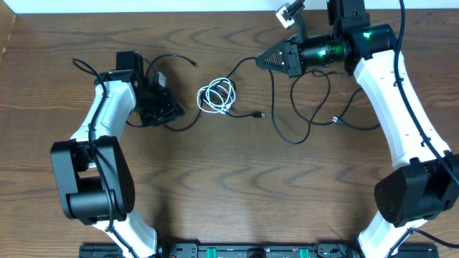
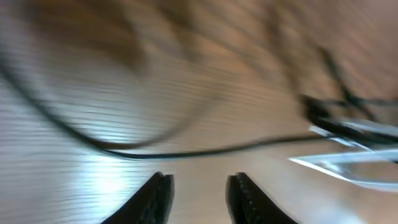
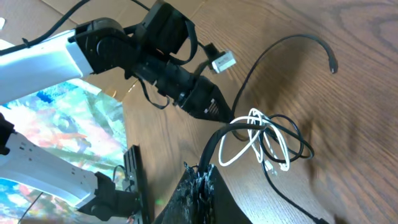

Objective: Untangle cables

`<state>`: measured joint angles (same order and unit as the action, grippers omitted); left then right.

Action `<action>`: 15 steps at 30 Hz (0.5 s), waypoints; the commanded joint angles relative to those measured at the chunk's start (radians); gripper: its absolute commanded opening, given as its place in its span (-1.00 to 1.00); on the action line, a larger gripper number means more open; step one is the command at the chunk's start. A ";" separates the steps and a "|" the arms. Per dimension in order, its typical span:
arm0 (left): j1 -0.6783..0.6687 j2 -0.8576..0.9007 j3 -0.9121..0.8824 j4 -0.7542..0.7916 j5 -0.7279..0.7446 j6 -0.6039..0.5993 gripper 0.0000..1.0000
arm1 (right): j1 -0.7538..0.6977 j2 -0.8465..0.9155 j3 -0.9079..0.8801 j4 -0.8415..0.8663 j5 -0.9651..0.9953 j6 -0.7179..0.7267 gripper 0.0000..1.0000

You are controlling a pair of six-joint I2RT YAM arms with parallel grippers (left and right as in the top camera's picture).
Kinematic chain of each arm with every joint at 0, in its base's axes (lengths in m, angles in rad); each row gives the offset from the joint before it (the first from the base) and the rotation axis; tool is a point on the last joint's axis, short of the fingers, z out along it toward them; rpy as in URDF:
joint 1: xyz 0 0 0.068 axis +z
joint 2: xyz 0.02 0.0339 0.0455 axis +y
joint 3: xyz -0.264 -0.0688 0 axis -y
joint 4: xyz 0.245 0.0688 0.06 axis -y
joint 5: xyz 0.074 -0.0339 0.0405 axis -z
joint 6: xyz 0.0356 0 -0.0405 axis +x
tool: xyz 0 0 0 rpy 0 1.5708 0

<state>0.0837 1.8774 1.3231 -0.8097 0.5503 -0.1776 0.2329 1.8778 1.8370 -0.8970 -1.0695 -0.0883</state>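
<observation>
A white cable (image 1: pixel 216 97) lies coiled mid-table with a thin black cable looped through it. My right gripper (image 1: pixel 259 61) points left and is shut on that black cable (image 3: pixel 219 138), which runs from the fingertips (image 3: pixel 204 173) down into the white coil (image 3: pixel 254 140). More black cables (image 1: pixel 301 123) sprawl under the right arm. My left gripper (image 1: pixel 171 113) is left of the coil, low over the table. Its fingers (image 2: pixel 160 193) stand apart with nothing between them. Just beyond them a black cable (image 2: pixel 186 152) lies across the wood.
Another black cable with a plug end (image 1: pixel 193 64) lies behind the left gripper. The right gripper's wrist camera hangs near the back edge. A black rail (image 1: pixel 215 251) runs along the table's front edge.
</observation>
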 commanded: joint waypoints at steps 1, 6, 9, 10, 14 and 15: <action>0.005 0.013 -0.006 -0.015 0.224 -0.142 -0.18 | 0.001 -0.043 0.007 -0.002 -0.047 -0.018 -0.98; 0.005 0.013 -0.006 -0.020 0.225 -0.516 -0.12 | 0.004 -0.043 0.007 -0.009 -0.090 -0.055 -0.98; 0.005 0.013 -0.006 -0.029 0.241 -0.696 -0.13 | 0.004 -0.043 0.007 -0.016 -0.093 -0.070 -0.98; 0.005 0.013 -0.006 -0.029 0.255 -0.737 -0.13 | 0.005 -0.043 0.007 -0.018 -0.093 -0.075 -0.98; 0.005 0.013 -0.006 0.026 0.347 -0.904 -0.12 | 0.012 -0.043 0.007 -0.039 -0.093 -0.112 -0.98; 0.005 0.013 -0.006 0.045 0.360 -0.929 -0.13 | 0.017 -0.043 0.007 -0.040 -0.093 -0.119 -0.98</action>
<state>0.0841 1.8774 1.3212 -0.7975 0.8185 -0.8993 0.2356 1.8778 1.8370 -0.9302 -1.1164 -0.1532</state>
